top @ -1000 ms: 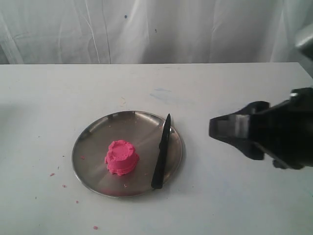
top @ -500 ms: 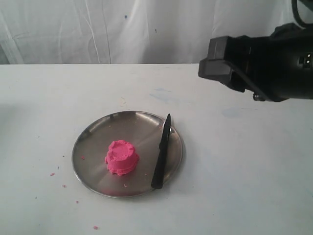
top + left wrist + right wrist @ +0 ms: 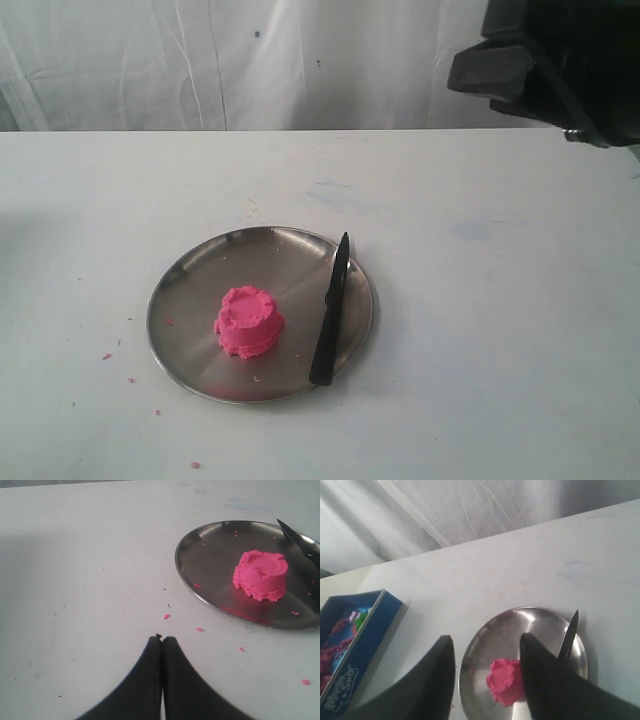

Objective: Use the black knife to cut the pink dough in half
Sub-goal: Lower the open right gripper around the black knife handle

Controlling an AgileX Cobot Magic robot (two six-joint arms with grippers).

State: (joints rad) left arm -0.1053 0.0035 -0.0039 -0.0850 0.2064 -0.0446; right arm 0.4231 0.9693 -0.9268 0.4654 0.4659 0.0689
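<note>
You can read only "Sand" on the blue box (image 3: 355, 645). On your white table (image 3: 500, 330), before a white curtain (image 3: 200, 60), the dough (image 3: 249, 322) sits mid-plate (image 3: 190, 290), with the knife (image 3: 331, 312) beside it. The left end effector (image 3: 161, 640) is pressed together; the right end effector (image 3: 486, 639) is spread apart and empty.

Only one piece of writing turned up: white slanted lettering on the long outer wall of a blue box (image 3: 362, 652), seen in the right wrist view, near the corner cut off by the frame edge. The last word read "Sand"; the word before it was partly cut off and blurred, seemed to end in "-on", and was left unconfirmed. Pink and green patches inside the box were too small to read, and no other legible text, number or brand was noted in any view.
</note>
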